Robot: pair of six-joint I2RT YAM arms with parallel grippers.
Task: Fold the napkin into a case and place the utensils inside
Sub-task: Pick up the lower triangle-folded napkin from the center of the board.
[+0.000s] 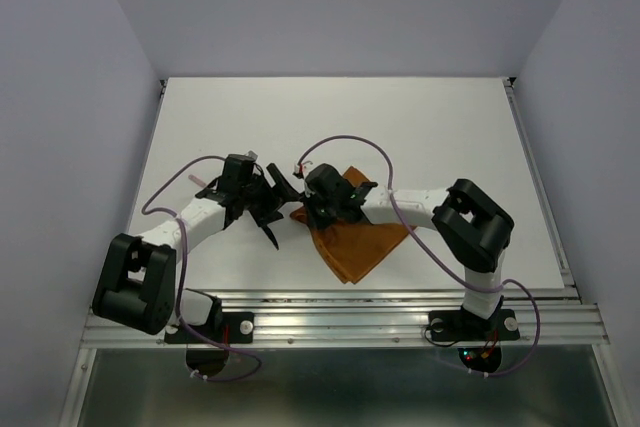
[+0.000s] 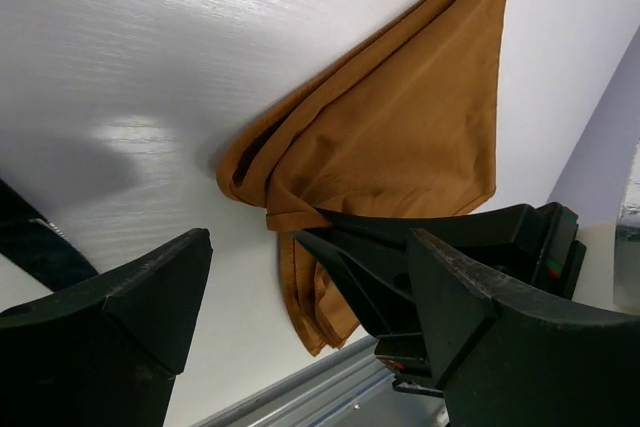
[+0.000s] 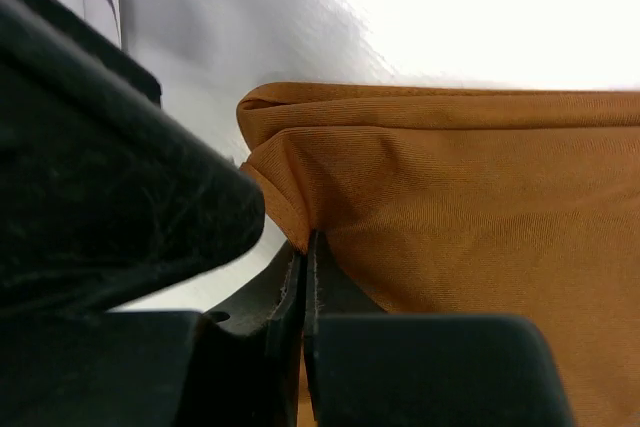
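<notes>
Thin rust-orange cloth napkin (image 1: 358,245) lies on the white bench (image 1: 250,117) near the arm bases, folded over into a rough triangle with its point toward the near edge. The right gripper (image 3: 305,277) is pressed together on the napkin's bunched left corner, and the cloth runs into the closed jaws. The left gripper (image 1: 274,205) hangs spread wide just beside that corner, holding nothing. Utensils show on the bench left of the napkin.

Judged step: carrying the pinched corner across for the next fold.
- Lift the corner only enough to clear the layer below, then travel low and straight so the crease falls where you want it.
- The pinch looks to have gathered several layers, so expect the fold to pull skewed. Bring the left gripper down to pin the opposite edge flat before you drag.
- Let go only once the edges line up
</notes>
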